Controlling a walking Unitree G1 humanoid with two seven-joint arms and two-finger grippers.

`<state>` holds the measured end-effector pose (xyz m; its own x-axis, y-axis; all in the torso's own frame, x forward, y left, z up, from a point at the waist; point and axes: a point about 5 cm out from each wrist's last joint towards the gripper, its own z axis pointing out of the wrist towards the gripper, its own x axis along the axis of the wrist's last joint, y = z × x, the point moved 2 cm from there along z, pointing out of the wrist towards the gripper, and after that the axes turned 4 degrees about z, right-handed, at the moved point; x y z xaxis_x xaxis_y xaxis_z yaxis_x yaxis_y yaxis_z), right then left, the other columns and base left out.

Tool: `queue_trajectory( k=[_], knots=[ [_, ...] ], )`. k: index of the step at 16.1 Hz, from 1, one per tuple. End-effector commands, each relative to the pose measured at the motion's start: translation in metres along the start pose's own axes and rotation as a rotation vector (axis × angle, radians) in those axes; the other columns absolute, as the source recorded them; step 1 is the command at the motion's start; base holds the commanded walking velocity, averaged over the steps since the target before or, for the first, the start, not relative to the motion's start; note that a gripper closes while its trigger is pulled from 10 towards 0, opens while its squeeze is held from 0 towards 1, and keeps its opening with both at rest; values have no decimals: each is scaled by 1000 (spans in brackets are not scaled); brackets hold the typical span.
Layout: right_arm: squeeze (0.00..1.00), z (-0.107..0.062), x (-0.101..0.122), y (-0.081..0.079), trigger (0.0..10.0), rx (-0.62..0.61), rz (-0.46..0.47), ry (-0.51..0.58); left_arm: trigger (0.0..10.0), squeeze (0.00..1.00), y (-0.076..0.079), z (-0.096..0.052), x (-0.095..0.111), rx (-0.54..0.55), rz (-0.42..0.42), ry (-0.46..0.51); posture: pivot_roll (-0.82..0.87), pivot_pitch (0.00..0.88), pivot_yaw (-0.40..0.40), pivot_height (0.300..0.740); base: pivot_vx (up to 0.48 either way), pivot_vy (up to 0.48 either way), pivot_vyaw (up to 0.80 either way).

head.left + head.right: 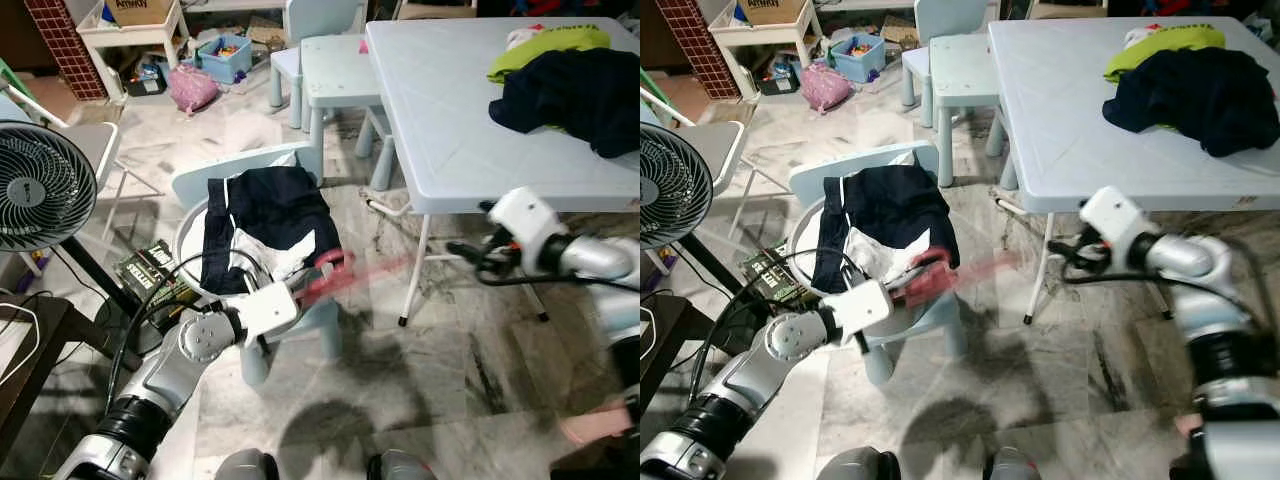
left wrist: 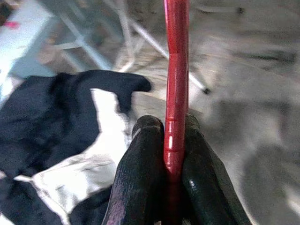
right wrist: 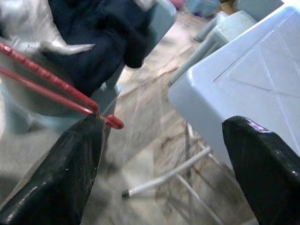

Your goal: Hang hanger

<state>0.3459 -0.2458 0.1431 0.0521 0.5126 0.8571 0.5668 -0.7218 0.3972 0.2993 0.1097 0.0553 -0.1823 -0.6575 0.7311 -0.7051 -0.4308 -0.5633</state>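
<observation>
Fan (image 1: 40, 185) at far left, well apart from the left hand (image 1: 300, 292). Left hand clamped on the red hanger (image 2: 176, 70), both black fingers (image 2: 140, 178) pressed against its bar (wrist view shows this clearly). Hanger sticks out from the hand toward the desk (image 1: 450, 120), blurred in the head views, over the marble floor (image 1: 420, 390). Just behind the left hand: small light-blue chair (image 1: 250, 165) with a navy-and-white garment (image 1: 270, 215) heaped in a round white tub on the seat. Beyond the chair, further from the hand, a light-blue stool (image 1: 335, 65) and a pink bag (image 1: 190, 88) on the floor. Right hand (image 3: 164, 164) is spread open, gripping nothing, held beside the desk's near edge, apart from the hanger; hanger tip (image 3: 112, 123) lies near one of its fingers in the wrist view (touching or not, cannot tell). On the desk beyond the right hand, a dark garment (image 1: 575, 95) lies over a yellow-green one (image 1: 545, 48).
</observation>
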Motion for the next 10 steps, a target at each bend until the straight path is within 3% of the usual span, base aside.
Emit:
queue_trajectory(
  k=[1, 3, 4, 5, 6, 8, 9, 10],
  knots=[
    [0, 1, 7, 0, 10000, -71, 55, 79, 10000, 0, -15, 1, 7, 89, 5, 26, -28, 51, 24, 740, 0, 0, 0],
    [0, 5, 9, 0, 10000, -219, 185, 164, 10000, 0, -29, 2, 17, 210, -30, 74, -30, 49, 23, 740, 0, 0, 0],
    [0, 9, 4, -12, 10000, -358, 307, 218, 10000, 0, -35, 2, 24, 288, -100, 112, -32, 48, 21, 740, 0, 0, 0],
    [0, 11, 0, -23, 1647, -393, 379, 237, 10000, 0, -34, 3, 27, 308, -125, 122, -30, 46, 15, 740, 0, 0, 0],
    [0, 12, 0, -31, 0, -401, 410, 252, 10000, 0, -32, 4, 29, 308, -131, 127, -27, 45, 14, 740, 0, 0, 0],
    [0, 18, 4, -38, 0, -460, 436, 271, 10000, 0, -25, 5, 34, 309, -150, 149, -19, 44, 14, 740, 0, 0, 0],
    [0, 19, 8, -30, 10000, -525, 471, 280, 10000, 0, -20, 5, 35, 303, -156, 151, -17, 44, 13, 740, 0, 0, 0],
    [0, 19, 9, -27, 10000, -539, 478, 283, 10000, 0, -19, 5, 35, 304, -156, 152, -17, 44, 13, 740, 0, 0, 0]
  ],
)
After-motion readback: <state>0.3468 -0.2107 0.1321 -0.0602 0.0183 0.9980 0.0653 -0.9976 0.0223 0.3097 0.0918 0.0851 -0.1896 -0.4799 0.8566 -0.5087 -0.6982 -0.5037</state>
